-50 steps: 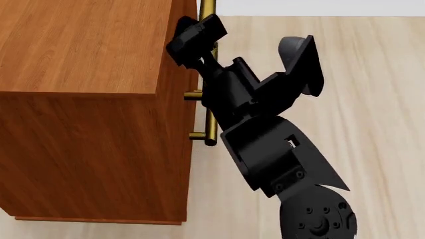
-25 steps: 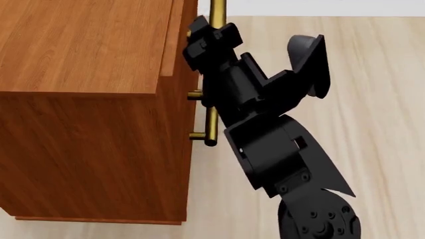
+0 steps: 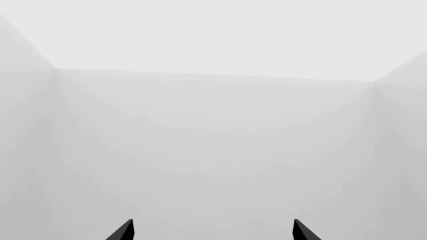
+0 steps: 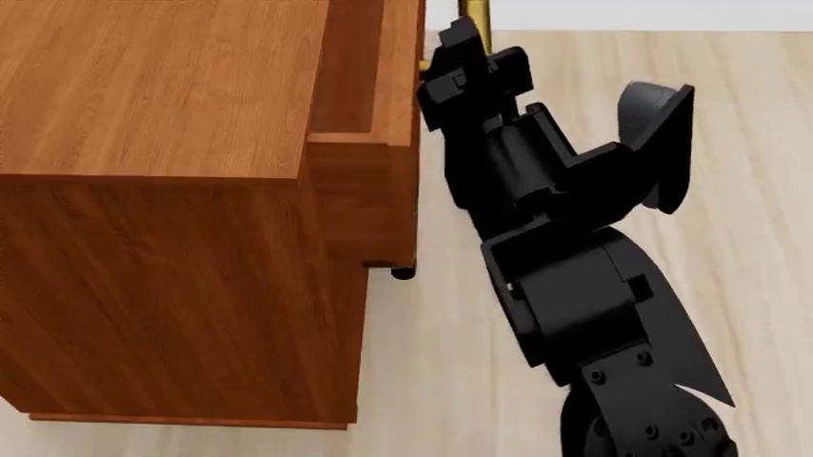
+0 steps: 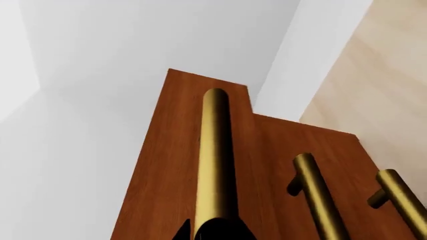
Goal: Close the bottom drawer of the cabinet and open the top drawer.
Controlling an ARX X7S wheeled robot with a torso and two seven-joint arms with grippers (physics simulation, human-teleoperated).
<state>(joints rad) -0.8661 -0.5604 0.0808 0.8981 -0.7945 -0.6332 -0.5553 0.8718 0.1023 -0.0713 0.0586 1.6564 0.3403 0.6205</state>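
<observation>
Head view: the cabinet [image 4: 152, 190] fills the left half of the frame, its wood-grain top in the upper left and its side panel below. The top drawer [image 4: 375, 133] juts out from the cabinet front toward the frame's centre, its open interior showing as a shadowed slot near the top edge. Its brass handle [image 4: 473, 11] is only just visible at the top centre, behind the right gripper [image 4: 467, 67].

The right gripper sits at upper centre against the drawer front, at the handle. The black right arm runs from it down to the lower right corner. Jaw state cannot be told from the head view, since the gripper body blocks the fingertips.

Right wrist view: the top drawer's handle [image 5: 215, 160] runs up the centre of the frame, and its near end disappears between the dark fingertips at the bottom edge. The jaws are pinching this bar. Two more brass bars lie at lower right: the middle drawer's handle [image 5: 317, 195] and the bottom drawer's handle [image 5: 405, 200]. Both sit on fronts set back from the top drawer's front.

The bottom drawer itself is not separable in the head view. A brass bar end [image 4: 404, 273] peeks out under the top drawer, close to the cabinet front.

Left wrist view: only blank pale walls and two dark fingertips [image 3: 123, 231] at the bottom edge, set wide apart with nothing between them.
</observation>
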